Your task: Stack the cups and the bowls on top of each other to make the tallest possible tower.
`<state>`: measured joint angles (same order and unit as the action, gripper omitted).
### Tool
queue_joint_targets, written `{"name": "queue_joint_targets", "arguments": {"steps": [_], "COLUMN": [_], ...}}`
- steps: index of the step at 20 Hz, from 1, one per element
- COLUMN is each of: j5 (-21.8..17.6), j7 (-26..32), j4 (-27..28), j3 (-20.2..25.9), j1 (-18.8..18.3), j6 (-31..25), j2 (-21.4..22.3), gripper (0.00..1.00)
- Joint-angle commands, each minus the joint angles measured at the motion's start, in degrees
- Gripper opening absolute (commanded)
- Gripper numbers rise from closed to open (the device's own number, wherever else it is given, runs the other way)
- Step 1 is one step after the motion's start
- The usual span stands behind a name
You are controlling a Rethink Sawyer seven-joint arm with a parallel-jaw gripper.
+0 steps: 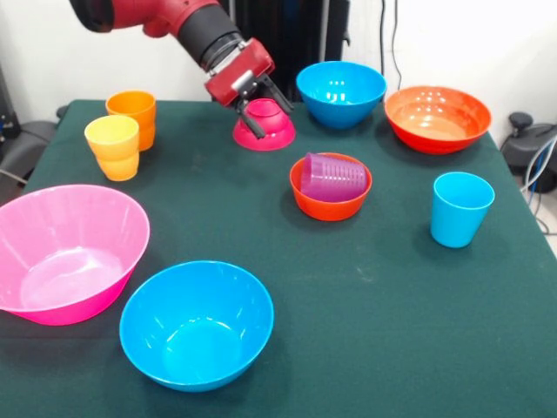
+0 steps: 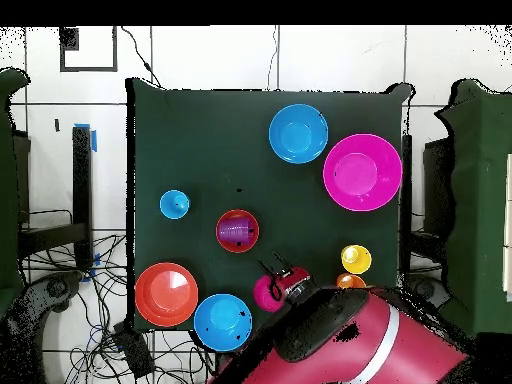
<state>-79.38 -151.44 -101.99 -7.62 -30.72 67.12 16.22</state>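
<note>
My gripper [image 1: 264, 111] is at the far side of the table, its fingers spread above and just past the small magenta bowl [image 1: 264, 131], which lies upside down on the cloth. It also shows in the overhead view [image 2: 275, 272], over the magenta bowl [image 2: 264, 295]. The purple cup [image 1: 333, 177] lies on its side in the small orange-red bowl [image 1: 329, 209]. The orange cup [image 1: 133, 111] and the yellow-orange cup [image 1: 113, 146] stand together at the left. The light blue cup [image 1: 459, 209] stands alone at the right.
A blue bowl [image 1: 341, 91] and the wide orange bowl [image 1: 437, 117] sit at the far right. The large pink bowl [image 1: 65, 252] and the second blue bowl [image 1: 196, 324] sit near the front left. All stand on the green table [image 1: 374, 305].
</note>
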Motion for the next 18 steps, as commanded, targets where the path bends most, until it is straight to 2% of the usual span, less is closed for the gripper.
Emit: {"name": "queue_joint_targets", "arguments": {"steps": [1,4,10,18], "j5": [-6.1,-6.8,-5.8,0.1], "j7": [-15.2,-16.2,-15.5,-9.3], "j4": [11.5,13.0,13.1,10.0], "j3": [6.2,6.5,6.7,10.0], "j1": [4.4,4.6,4.8,6.1], "j6": [-5.1,-4.7,-3.9,-3.0], "j2": [2.7,2.9,2.0,-0.5], "gripper": [1.0,1.0,1.0,1.0]}}
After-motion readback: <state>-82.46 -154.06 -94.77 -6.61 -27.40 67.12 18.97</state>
